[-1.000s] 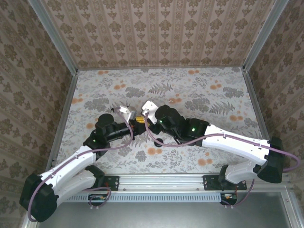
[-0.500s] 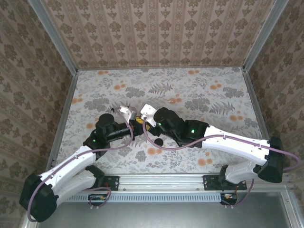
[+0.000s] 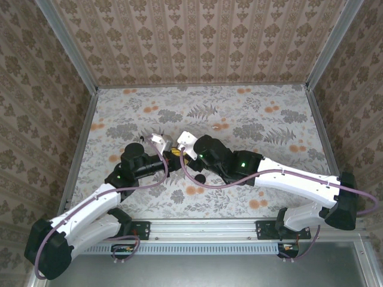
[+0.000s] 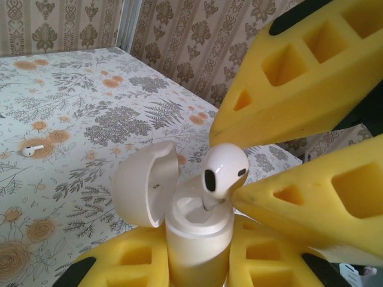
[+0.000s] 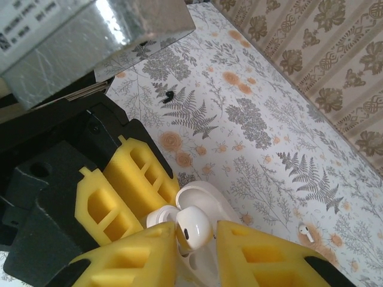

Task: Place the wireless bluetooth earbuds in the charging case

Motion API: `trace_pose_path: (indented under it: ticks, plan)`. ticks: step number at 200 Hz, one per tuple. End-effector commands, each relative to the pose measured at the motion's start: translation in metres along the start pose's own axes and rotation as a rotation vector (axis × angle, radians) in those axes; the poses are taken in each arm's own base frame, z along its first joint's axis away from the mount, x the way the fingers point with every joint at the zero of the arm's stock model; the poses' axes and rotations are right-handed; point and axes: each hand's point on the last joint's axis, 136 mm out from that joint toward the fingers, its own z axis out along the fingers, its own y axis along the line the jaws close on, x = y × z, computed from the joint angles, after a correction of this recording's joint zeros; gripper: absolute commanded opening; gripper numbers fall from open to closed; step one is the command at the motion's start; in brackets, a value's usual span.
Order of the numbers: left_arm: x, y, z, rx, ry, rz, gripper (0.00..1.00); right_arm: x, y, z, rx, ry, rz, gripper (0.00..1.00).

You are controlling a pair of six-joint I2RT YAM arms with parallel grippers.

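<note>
Above the surface (image 4: pixel 72 89) | left claw (image 4: pixel 197 269) pinches open-lidded charging case (image 4: pixel 197 233) | right claw (image 5: pixel 196 245) flanks earbud (image 4: pixel 224 170), stem at socket; gripping or slack, can't tell | step: seating first | next: push home, then fetch second earbud (image 4: pixel 29 149) lying well apart

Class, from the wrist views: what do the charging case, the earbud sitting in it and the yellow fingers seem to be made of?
Charging case: smooth white plastic, probably hard; soft sheen on its open lid. Earbud: glossy white plastic, bright highlights, dark oval insert. Yellow fingers: matte, with hollow pockets; looks like foam or soft rubber, uncertain which.
</note>
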Motion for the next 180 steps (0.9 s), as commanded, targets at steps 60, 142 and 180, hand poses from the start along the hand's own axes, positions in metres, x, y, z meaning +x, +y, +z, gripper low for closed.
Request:
trace_pose_path:
  ticks: [60,142,180]
  plan:
    - [-0.03,-0.01,-0.003,0.012,-0.089,0.076,0.0,-0.024,0.023,-0.016,-0.158,-0.03,0.079,0.35]
    - [-0.026,-0.01,-0.005,0.011,-0.095,0.092,0.0,-0.059,0.001,-0.05,-0.239,-0.135,0.295,0.46]
    - [-0.026,-0.011,-0.005,0.014,-0.1,0.1,0.0,-0.063,-0.017,-0.056,-0.292,-0.149,0.457,0.47]
